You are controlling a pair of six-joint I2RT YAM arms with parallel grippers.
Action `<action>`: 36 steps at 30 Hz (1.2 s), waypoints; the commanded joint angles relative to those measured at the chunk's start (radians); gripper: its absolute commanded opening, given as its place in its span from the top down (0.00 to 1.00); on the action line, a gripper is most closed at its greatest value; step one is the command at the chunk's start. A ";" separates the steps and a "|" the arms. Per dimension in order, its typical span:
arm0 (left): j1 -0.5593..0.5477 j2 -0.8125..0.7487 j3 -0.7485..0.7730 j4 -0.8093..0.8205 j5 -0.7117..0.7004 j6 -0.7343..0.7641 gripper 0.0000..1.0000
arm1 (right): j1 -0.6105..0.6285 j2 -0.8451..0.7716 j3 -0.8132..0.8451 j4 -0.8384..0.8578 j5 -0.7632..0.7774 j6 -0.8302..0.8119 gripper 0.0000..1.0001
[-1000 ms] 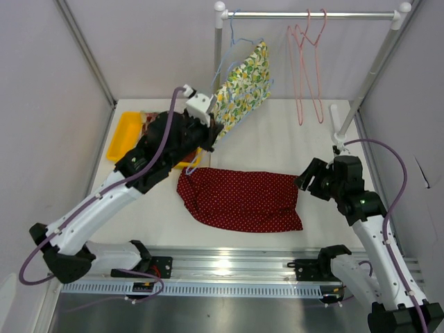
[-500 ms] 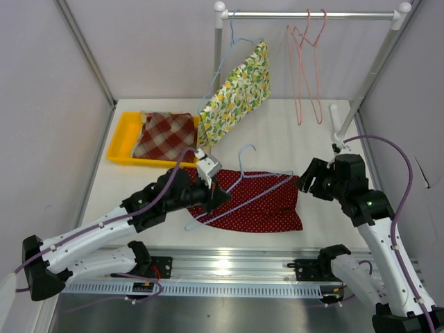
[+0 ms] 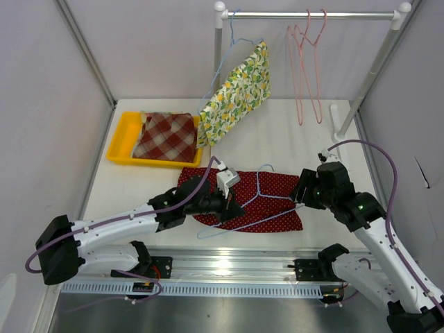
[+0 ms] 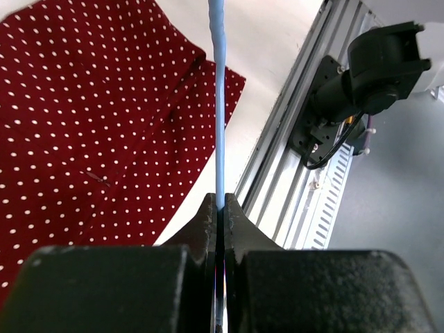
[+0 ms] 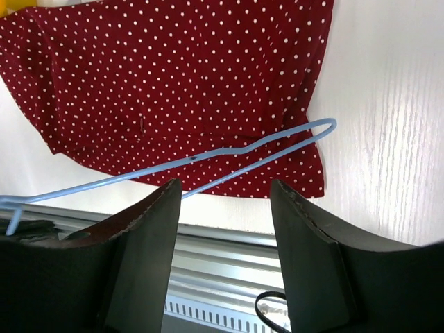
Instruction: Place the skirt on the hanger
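The red white-dotted skirt (image 3: 274,184) lies flat on the table near the front edge. My left gripper (image 3: 236,202) is shut on the wire of a light-blue hanger (image 3: 276,198) and holds it low over the skirt, hook pointing away. In the left wrist view the hanger (image 4: 218,104) runs straight out of the shut gripper (image 4: 219,208) across the skirt (image 4: 90,104). My right gripper (image 3: 300,194) hovers open at the skirt's right edge. Its wrist view shows the skirt (image 5: 187,90) and the hanger's end loop (image 5: 305,135) beyond the open gripper (image 5: 225,201), which holds nothing.
A yellow tray (image 3: 121,142) with a plaid cloth (image 3: 166,135) sits at the back left. A floral garment (image 3: 239,94) on a blue hanger and pink hangers (image 3: 309,62) hang from the rack rail (image 3: 312,14). An aluminium rail (image 3: 229,267) borders the front edge.
My left arm swung down from the rack to the front, carrying the blue hanger over the skirt. My right gripper shifted slightly left toward the skirt's edge and its jaws narrowed a little.
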 commanded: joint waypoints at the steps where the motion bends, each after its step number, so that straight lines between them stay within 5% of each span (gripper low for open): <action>1: -0.003 0.030 -0.006 0.116 0.033 -0.013 1.00 | 0.021 0.009 -0.005 0.020 0.067 0.041 0.41; 9: 0.058 0.111 -0.046 0.190 0.091 -0.019 1.00 | 0.069 0.049 -0.130 0.121 0.078 0.120 0.48; 36: 0.152 0.162 -0.124 0.328 0.193 -0.056 1.00 | 0.081 0.273 -0.298 0.405 0.148 0.163 0.50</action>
